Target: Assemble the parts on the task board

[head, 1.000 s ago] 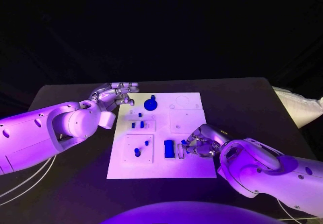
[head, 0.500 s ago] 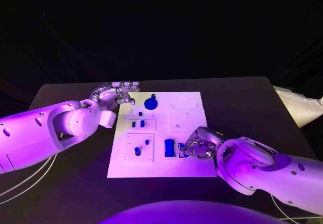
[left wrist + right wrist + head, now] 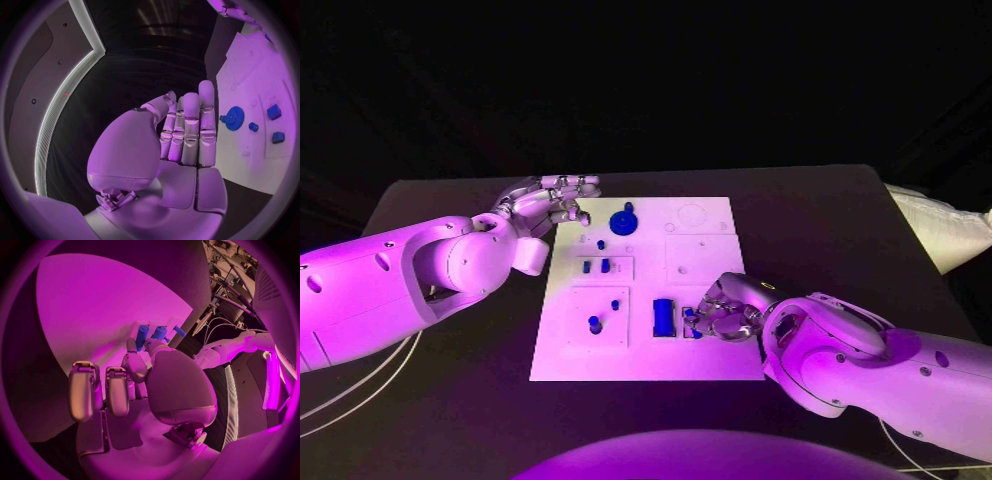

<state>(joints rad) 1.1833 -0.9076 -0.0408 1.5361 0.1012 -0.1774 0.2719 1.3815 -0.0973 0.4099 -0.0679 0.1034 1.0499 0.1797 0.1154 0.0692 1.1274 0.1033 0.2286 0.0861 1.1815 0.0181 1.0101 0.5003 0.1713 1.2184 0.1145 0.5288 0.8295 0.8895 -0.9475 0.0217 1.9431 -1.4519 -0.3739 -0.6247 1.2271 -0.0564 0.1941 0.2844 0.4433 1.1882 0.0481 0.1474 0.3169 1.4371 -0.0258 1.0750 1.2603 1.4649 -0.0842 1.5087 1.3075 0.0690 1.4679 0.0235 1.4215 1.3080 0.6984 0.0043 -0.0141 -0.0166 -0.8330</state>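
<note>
Dark space surrounds the black desk (image 3: 834, 230), and the white board (image 3: 711, 362) lies in its middle with the small blue pieces on it. My right hand (image 3: 727, 312) is low over the board's near right part, fingers curled down beside a flat blue block (image 3: 662, 317) and a small blue piece (image 3: 689, 320). In the right wrist view the fingertips (image 3: 133, 345) touch a small blue piece (image 3: 143, 334), but I cannot tell if it is truly pinched or only touched. I judge the step is to seat this piece in its slot. To do it well, I would keep the piece upright, line it up with the slot first, then press straight down, softly, without sliding.

My left hand (image 3: 545, 206) holds nothing; its fingers are straight and close together, waiting at the board's far left edge, near the blue gear (image 3: 623, 222). That arm reaches in low from the left side, the right arm bends sharply inward over the near corner.
</note>
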